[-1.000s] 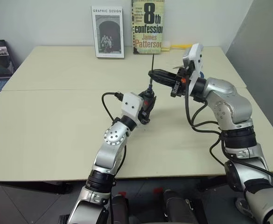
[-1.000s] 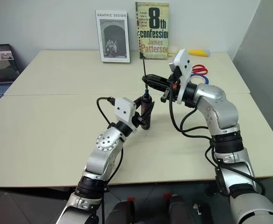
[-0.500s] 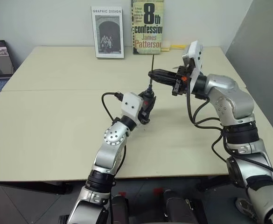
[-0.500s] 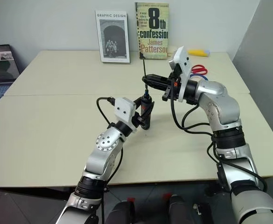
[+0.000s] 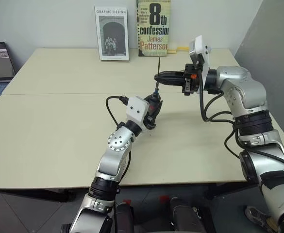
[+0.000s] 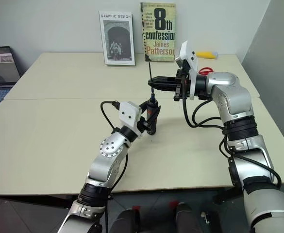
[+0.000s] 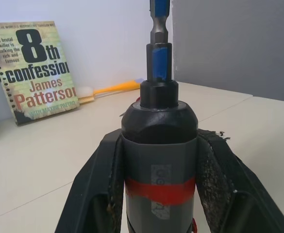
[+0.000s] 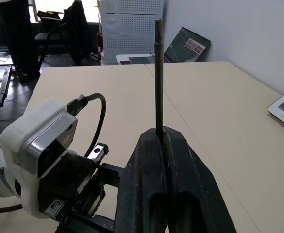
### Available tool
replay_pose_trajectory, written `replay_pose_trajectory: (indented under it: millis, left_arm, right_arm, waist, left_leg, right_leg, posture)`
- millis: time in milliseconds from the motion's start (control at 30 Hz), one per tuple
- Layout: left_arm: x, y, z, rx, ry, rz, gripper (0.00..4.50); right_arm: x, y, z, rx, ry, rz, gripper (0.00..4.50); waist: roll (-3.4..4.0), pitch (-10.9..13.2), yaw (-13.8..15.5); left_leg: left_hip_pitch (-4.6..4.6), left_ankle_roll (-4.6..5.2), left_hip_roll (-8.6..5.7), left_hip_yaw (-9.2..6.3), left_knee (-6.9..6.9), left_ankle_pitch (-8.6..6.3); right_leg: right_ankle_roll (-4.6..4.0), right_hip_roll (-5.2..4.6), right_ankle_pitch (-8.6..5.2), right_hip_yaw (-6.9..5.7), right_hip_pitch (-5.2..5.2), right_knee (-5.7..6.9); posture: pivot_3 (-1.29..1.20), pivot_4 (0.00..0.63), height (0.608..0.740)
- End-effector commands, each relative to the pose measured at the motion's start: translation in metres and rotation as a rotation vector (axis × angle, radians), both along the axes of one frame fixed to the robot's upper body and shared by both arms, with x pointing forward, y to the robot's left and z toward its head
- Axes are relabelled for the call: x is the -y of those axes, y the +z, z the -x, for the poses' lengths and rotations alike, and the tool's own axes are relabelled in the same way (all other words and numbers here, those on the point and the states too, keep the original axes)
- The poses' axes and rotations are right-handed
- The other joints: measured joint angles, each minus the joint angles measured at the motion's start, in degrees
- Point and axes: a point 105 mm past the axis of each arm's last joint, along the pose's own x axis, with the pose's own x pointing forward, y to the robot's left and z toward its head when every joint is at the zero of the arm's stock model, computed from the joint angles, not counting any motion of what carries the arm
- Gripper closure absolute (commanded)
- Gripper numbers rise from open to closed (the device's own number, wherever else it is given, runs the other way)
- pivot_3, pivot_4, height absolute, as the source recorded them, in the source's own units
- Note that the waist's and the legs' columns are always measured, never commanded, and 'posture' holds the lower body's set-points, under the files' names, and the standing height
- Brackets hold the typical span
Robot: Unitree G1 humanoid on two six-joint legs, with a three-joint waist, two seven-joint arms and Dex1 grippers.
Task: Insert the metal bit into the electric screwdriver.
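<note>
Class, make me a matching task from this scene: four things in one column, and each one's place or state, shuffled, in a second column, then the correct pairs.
Things:
1. metal bit
2. electric screwdriver
3. right tool
4. two books

Places or states:
A. standing against the wall
B. clamped in the left tool
C. pinched upright between black fingers
D. pointing sideways above the screwdriver

Pairs: 1-C, 2-B, 3-D, 4-A

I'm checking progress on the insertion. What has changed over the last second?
The right gripper stays shut on the thin dark grey metal bit but has turned: its wrist and elbow swung up toward the far table edge, so the fingers lie more level. The left gripper still holds the black, red-banded electric screwdriver in place.
</note>
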Motion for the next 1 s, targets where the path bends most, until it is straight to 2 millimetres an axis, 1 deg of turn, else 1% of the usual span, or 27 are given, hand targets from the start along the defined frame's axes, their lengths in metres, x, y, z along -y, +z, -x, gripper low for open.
replay_pose_trajectory:
  millis: [33, 200, 400, 600, 833, 1000]
  left_arm:
    - [-0.005, 0.0, 0.001, 0.007, 0.019, -0.012, 2.86]
    - [-0.006, 0.001, 0.0, 0.008, 0.025, -0.011, 2.86]
    - [-0.007, 0.001, 0.0, 0.008, 0.029, -0.012, 2.86]
    - [-0.006, 0.001, -0.001, 0.009, 0.027, -0.013, 2.86]
    - [-0.005, 0.001, -0.001, 0.008, 0.018, -0.016, 2.86]
    - [-0.004, 0.001, -0.001, 0.009, 0.016, -0.018, 2.86]
  right_arm:
    - [0.003, -0.009, -0.006, -0.033, -0.049, 0.018, 4.5]
    - [0.002, -0.009, -0.005, -0.011, -0.103, 0.015, 4.5]
    - [0.001, -0.011, 0.008, -0.001, -0.142, 0.021, 4.5]
    - [0.003, -0.017, 0.01, -0.008, -0.193, 0.038, 4.5]
    - [-0.005, -0.017, 0.015, -0.011, -0.155, 0.044, 4.5]
    - [-0.009, -0.011, 0.012, -0.014, -0.141, 0.035, 4.5]
  waist:
    - [0.0, 0.0, 0.0]
    - [0.0, 0.0, 0.0]
    - [0.01, 0.0, 0.0]
    - [0.01, 0.0, 0.0]
    - [0.01, 0.0, 0.0]
    - [0.01, 0.0, 0.0]
  left_leg:
    - [0.0, 0.0, 0.0, 0.0, 0.0, 0.0]
    - [0.0, 0.0, 0.0, -0.01, 0.01, 0.0]
    - [0.0, 0.0, 0.0, -0.01, 0.0, 0.0]
    - [0.01, 0.0, 0.0, -0.01, 0.02, 0.0]
    - [0.01, 0.0, 0.0, -0.01, 0.01, 0.0]
    - [0.02, 0.0, 0.0, -0.01, 0.01, 0.0]
  right_leg:
    - [0.02, 0.0, 0.01, 0.0, 0.0, 0.0]
    - [-0.02, 0.0, -0.01, 0.0, 0.0, 0.01]
    - [0.0, 0.0, 0.0, 0.0, 0.0, 0.02]
    - [-0.02, 0.0, -0.01, 0.01, 0.0, 0.01]
    - [-0.03, 0.0, -0.01, 0.01, 0.0, 0.01]
    - [-0.03, 0.0, -0.01, 0.01, 0.0, 0.01]
  posture:
    - [0.0, 0.15, 0.74]
    - [0.0, 0.15, 0.74]
    - [0.0, 0.15, 0.74]
    - [0.0, 0.15, 0.74]
    - [0.0, 0.15, 0.74]
    - [0.0, 0.15, 0.74]
